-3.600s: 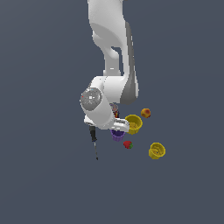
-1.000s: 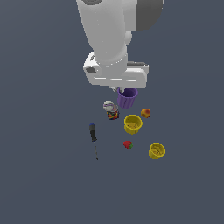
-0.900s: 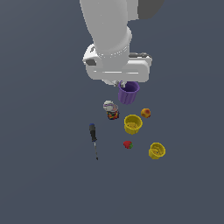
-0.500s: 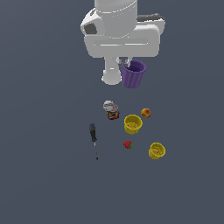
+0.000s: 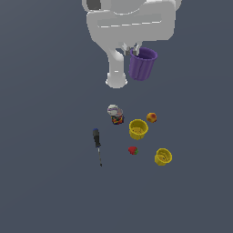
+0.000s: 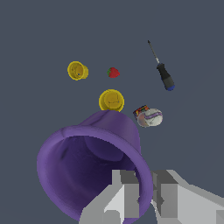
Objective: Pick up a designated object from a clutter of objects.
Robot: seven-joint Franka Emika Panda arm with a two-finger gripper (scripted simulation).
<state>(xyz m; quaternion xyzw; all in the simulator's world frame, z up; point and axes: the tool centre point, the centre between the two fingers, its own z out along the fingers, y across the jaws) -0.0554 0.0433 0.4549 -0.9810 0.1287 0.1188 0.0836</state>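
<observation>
In the exterior view the purple cup (image 5: 142,63) hangs in the upper middle of the frame, just under the white arm, with the gripper (image 5: 132,49) pinching its rim at one side; the rest of the clutter lies well below on the dark floor: a small can (image 5: 115,113), an orange fruit (image 5: 151,118), one yellow cup (image 5: 138,129), a strawberry (image 5: 133,150), a second yellow cup (image 5: 162,156) toward the lower right, and a screwdriver (image 5: 97,143) left of centre. The cup is clear of everything, so the pick looks done, but the hold is on a single spot of the rim and the body hangs off to one side (a grip of this kind can pivot). In the wrist view the purple cup (image 6: 89,159) fills the lower left, mouth toward the camera, and the gripper (image 6: 145,194) at the lower edge has its fingers narrowed onto the thin wall, one inside and one outside. The likely failure, as I judge it, is the ribbed, tapering wall sliding out between the pads if the arm swings or jerks, dropping the cup among the yellow cup (image 6: 111,100), can (image 6: 149,117) and screwdriver (image 6: 162,70) seen beyond it.
</observation>
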